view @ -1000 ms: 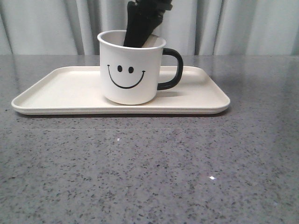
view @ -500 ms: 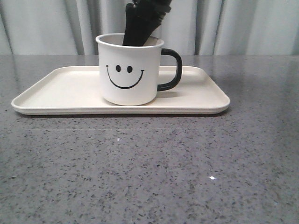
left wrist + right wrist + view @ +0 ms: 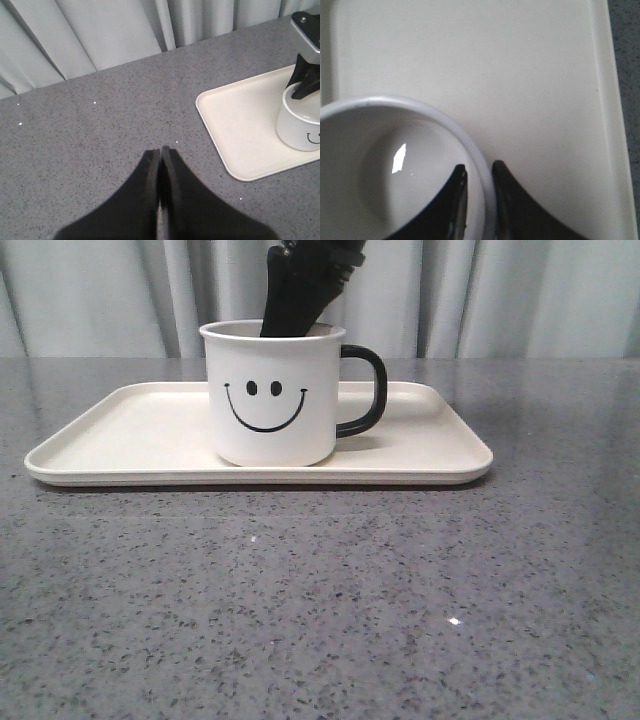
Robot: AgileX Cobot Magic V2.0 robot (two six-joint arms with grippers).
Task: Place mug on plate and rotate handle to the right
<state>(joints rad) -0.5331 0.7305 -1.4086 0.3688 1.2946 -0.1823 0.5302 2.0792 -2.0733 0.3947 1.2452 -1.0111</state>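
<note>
Front view: your mug [image 3: 272, 392] sits on the plate [image 3: 120, 440], handle [image 3: 365, 388] pointing right. Left wrist view: left gripper [image 3: 160, 151] closed, empty, well left. Right wrist view: right gripper [image 3: 479, 176] pinches the rim; open gently, lift straight up.

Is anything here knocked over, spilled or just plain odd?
Nothing stands out. The mug stands upright on the plate, handle pointing right, with the right gripper pinching its rim.

A white smiley-face mug [image 3: 272, 393] stands upright on the cream rectangular plate [image 3: 130, 435], its black loop handle [image 3: 366, 389] pointing right.
</note>
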